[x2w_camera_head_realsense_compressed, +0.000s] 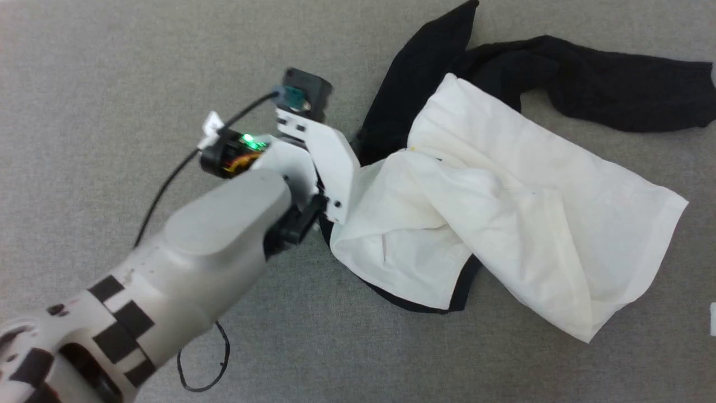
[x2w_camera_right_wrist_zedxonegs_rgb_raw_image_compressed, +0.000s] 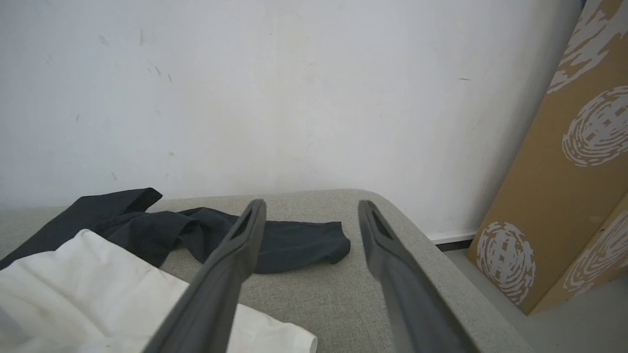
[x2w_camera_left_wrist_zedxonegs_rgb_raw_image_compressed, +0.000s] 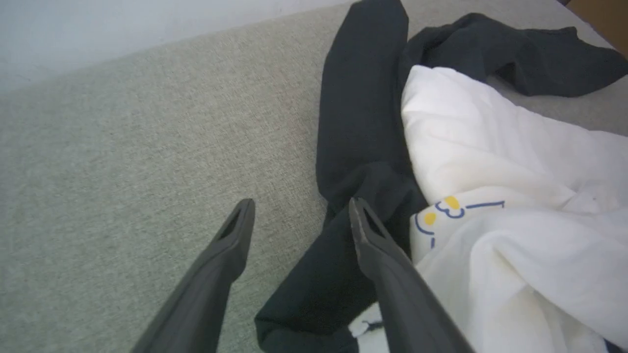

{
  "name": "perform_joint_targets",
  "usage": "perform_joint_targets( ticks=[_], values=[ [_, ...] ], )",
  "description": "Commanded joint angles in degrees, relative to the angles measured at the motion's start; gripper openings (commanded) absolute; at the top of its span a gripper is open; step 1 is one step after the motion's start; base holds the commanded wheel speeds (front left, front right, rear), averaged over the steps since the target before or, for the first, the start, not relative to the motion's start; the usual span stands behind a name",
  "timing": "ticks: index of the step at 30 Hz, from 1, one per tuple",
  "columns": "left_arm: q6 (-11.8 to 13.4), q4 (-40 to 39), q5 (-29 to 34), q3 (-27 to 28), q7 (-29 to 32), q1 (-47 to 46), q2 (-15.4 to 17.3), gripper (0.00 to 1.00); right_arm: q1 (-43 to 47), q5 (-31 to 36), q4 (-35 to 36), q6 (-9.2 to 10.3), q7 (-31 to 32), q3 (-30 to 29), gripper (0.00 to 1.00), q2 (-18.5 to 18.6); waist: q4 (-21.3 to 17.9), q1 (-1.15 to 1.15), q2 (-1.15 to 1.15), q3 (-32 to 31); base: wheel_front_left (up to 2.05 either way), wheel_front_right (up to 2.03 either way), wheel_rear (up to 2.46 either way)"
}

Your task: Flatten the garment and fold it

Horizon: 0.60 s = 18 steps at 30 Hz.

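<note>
The garment (x2w_camera_head_realsense_compressed: 503, 196) lies crumpled on the grey cushioned surface (x2w_camera_head_realsense_compressed: 112, 67), its white body bunched and folded over itself. One black sleeve (x2w_camera_head_realsense_compressed: 615, 84) trails to the far right and another (x2w_camera_head_realsense_compressed: 425, 73) runs up the far side. My left arm's wrist (x2w_camera_head_realsense_compressed: 313, 162) hovers at the garment's left edge. In the left wrist view my left gripper (x2w_camera_left_wrist_zedxonegs_rgb_raw_image_compressed: 300, 203) is open and empty, just over a black sleeve (x2w_camera_left_wrist_zedxonegs_rgb_raw_image_compressed: 363, 122), beside the yellow-and-blue print (x2w_camera_left_wrist_zedxonegs_rgb_raw_image_compressed: 444, 213). My right gripper (x2w_camera_right_wrist_zedxonegs_rgb_raw_image_compressed: 311, 203) is open and empty, raised above the surface, with the garment (x2w_camera_right_wrist_zedxonegs_rgb_raw_image_compressed: 73, 274) to its lower left.
A white wall (x2w_camera_right_wrist_zedxonegs_rgb_raw_image_compressed: 294, 98) backs the surface. Its rounded corner (x2w_camera_right_wrist_zedxonegs_rgb_raw_image_compressed: 417, 230) drops to the floor, where printed cardboard boxes (x2w_camera_right_wrist_zedxonegs_rgb_raw_image_compressed: 564, 196) lean. A black cable (x2w_camera_head_realsense_compressed: 168, 184) loops from my left wrist along the arm.
</note>
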State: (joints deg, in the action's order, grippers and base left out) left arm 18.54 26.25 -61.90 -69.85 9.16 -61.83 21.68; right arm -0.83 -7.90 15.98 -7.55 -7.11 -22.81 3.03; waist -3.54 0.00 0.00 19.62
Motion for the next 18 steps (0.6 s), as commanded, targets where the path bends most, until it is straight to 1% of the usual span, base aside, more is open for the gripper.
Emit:
perform_joint_targets(
  ticks=[1, 7, 9, 10, 11, 12, 13, 16, 18],
  values=[
    [-0.8, 0.2, -0.8, -0.4, 0.9, 0.9, -0.9, 1.0, 0.2, 0.6, 0.6, 0.06, 0.3, -0.3, 1.0, -0.1, 0.4, 0.0, 0.0, 1.2, 0.0, 0.0, 0.0],
    [-3.6, 3.4, 0.8, -2.4, 6.7, 1.9, -3.0, 1.0, -1.0, 1.0, 0.9, 0.06, 0.8, 0.2, 1.0, -0.1, 0.6, 0.0, 0.0, 2.4, 0.0, 0.0, 0.0],
    [-3.9, 5.1, 2.1, -2.8, 7.9, 2.2, -3.4, 1.0, -1.2, 1.1, 1.3, 0.06, 1.0, 0.4, 1.0, -0.1, 0.6, 0.0, 0.0, 2.6, 0.0, 0.0, 0.0],
    [-3.9, 5.9, 2.7, -2.9, 8.1, 2.2, -3.6, 0.85, -1.2, 1.1, 1.5, 0.06, 1.1, 0.4, 1.0, -0.1, 0.5, 0.0, 0.0, 2.7, 0.0, 0.0, 0.0],
    [-3.9, 6.8, 3.5, -3.0, 8.1, 2.2, -3.8, 0.46, -1.3, 1.1, 1.6, 0.06, 1.1, 0.5, 1.0, -0.1, 0.5, 0.0, 0.0, 2.8, 0.0, 0.0, 0.0],
    [-4.0, 7.5, 4.0, -3.0, 7.9, 2.2, -4.0, 0.27, -1.3, 1.2, 1.7, 0.06, 1.2, 0.5, 1.0, -0.1, 0.4, 0.0, 0.0, 2.9, 0.0, 0.0, 0.0],
    [-4.2, 8.1, 4.3, -3.0, 7.2, 2.2, -4.2, 0.0, -1.3, 1.2, 1.8, 0.06, 1.2, 0.5, 1.0, -0.1, 0.4, 0.0, 0.0, 3.0, 0.0, 0.0, 0.0],
    [-4.5, 9.5, 4.1, -2.0, 4.5, 2.4, -4.7, 0.0, -1.4, 1.3, 1.6, 0.06, 1.1, 0.3, 1.0, -0.1, 0.4, 0.0, 0.0, 3.0, 0.0, 0.0, 0.0],
    [-4.3, 9.5, 3.3, 0.2, 1.0, 2.3, -5.3, 0.0, -1.5, 1.4, 1.0, 0.06, 0.9, 0.0, 1.0, -0.1, 0.7, 0.0, 0.0, 2.7, 0.0, 0.0, 0.0]
  ],
)
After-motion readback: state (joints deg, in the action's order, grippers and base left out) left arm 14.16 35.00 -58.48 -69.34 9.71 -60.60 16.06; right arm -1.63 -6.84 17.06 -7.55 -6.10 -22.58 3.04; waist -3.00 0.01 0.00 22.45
